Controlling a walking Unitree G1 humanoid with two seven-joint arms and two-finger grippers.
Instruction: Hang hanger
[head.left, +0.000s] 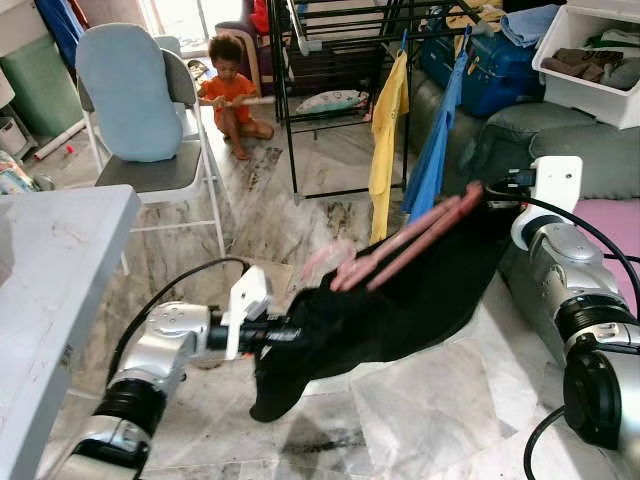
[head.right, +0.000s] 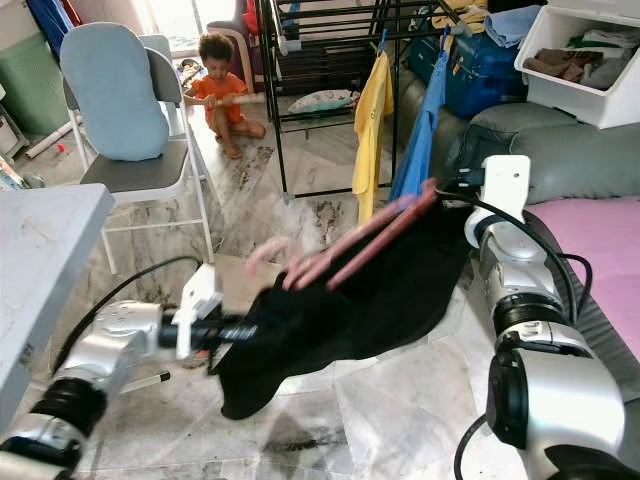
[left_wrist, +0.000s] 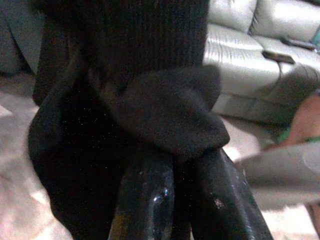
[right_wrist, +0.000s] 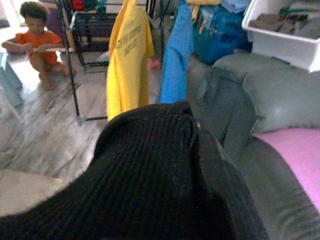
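black ribbed knit garment (head.left: 400, 290): stretched in the air between both arms above the marbled stone floor (head.left: 420, 400), sagging in the middle, a loose end drooping towards the floor near the left arm.

pink plastic hanger (head.left: 405, 243): lay tilted across the top of the garment, one end at about 2 o'clock near the right arm, the hook end at about 8 o'clock; blurred, so its contact with the cloth could not be judged exactly.

left end effector (head.left: 283, 332): low at about 7 o'clock in the head view, its black fingers (left_wrist: 150, 200) narrowed on a bunched fold of the garment.

right end effector (right_wrist: 200, 150): at about 3 o'clock in the head view, at the garment's raised edge; covered by the cloth, so its grip could not be told.

black metal drying rack (head.left: 330, 90): at 12 o'clock, with a yellow shirt (head.left: 387, 140) and a blue shirt (head.left: 435, 150) hanging side by side.

grey leather sofa (head.left: 560, 150): at 2 o'clock, with a white plastic bin (head.left: 590, 70) above it.

folding chair with pale blue cushion (head.left: 135, 100): at 10 o'clock.

white counter (head.left: 50, 260): at 9 o'clock.

a person in an orange top (head.left: 232, 90): seated on the floor at 11 o'clock.
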